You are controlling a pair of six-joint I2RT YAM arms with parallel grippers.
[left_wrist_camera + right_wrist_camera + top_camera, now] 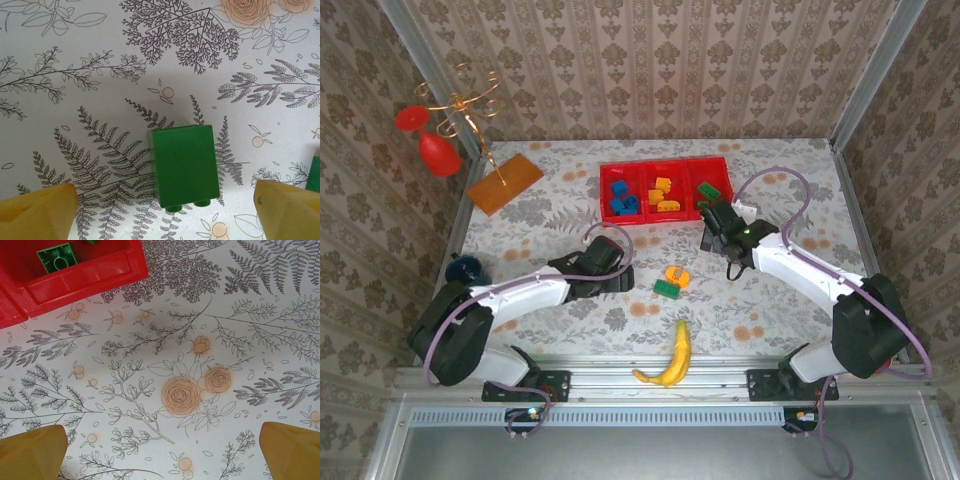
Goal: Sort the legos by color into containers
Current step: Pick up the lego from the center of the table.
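Observation:
The red tray (665, 213) stands at the back centre; its containers hold blue legos (621, 197) on the left, orange legos (663, 192) in the middle and a green lego (708, 190) on the right. An orange brick (677, 273) and a green brick (666, 289) lie loose on the cloth. My left gripper (618, 272) is open low over the cloth. In its wrist view, a green brick (185, 167) lies between the fingers (40, 212), touching neither. My right gripper (712, 228) is open and empty by the tray's right corner (100, 275).
A yellow banana (670, 360) lies near the front edge. An orange board (505, 182) and a gold stand with red pieces (445, 120) occupy the back left. A dark blue cup (467, 268) sits at the left. Patterned walls close three sides.

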